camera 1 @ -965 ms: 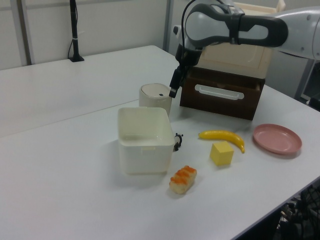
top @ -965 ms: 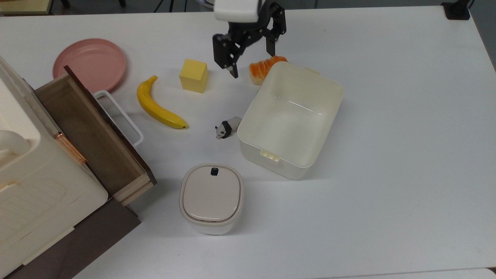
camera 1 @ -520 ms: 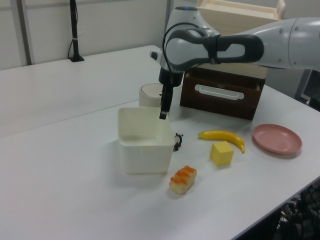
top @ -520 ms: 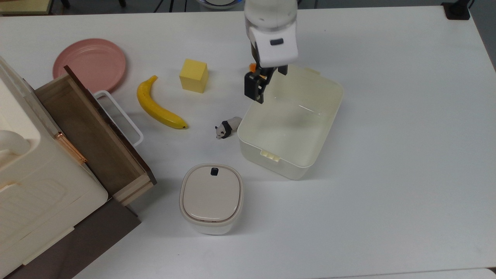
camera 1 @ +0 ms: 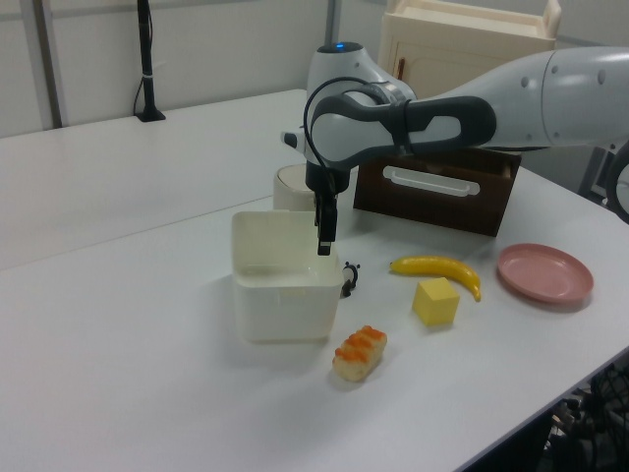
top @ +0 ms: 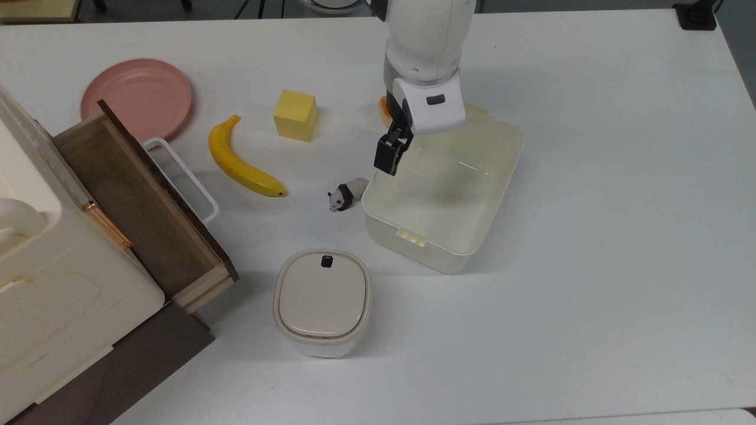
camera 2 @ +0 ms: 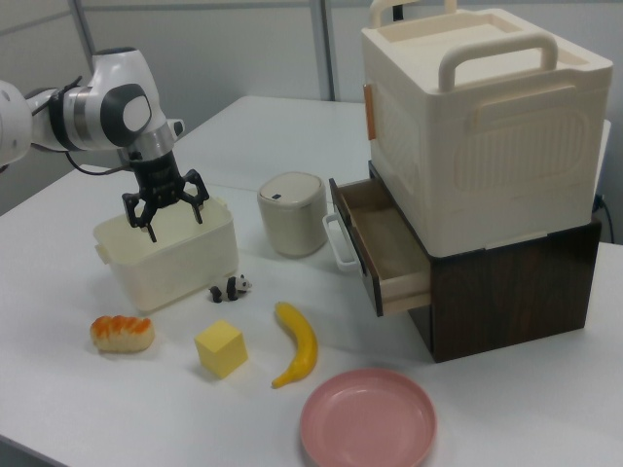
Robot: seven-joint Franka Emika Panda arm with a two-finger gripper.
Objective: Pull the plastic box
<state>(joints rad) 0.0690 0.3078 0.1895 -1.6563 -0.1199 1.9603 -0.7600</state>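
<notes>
The plastic box (top: 420,248) is a cream-white, lidless tub near the table's middle, also seen in the left view (camera 1: 285,303) and the right view (camera 2: 175,268). My gripper (top: 401,144) hangs open just above the box's rim, over the long wall on the top view's left and near the far corner. One black finger (top: 388,156) shows below the white wrist; the wrist hides the other. In the right view the gripper (camera 2: 176,219) has both fingers spread wide over the box with nothing between them. In the left view the gripper (camera 1: 322,234) points straight down at the rim.
A toy panda (top: 347,193) lies against the box on the top view's left. A piece of sushi (camera 1: 360,352) sits at the box's far end. A banana (top: 242,159), yellow cube (top: 295,115), pink plate (top: 137,97), lidded container (top: 322,301) and open drawer (top: 136,200) lie further left.
The arm came forward from behind the box and lowered, so the gripper went from above the sushi to just over the box's wall. The box has not moved.
</notes>
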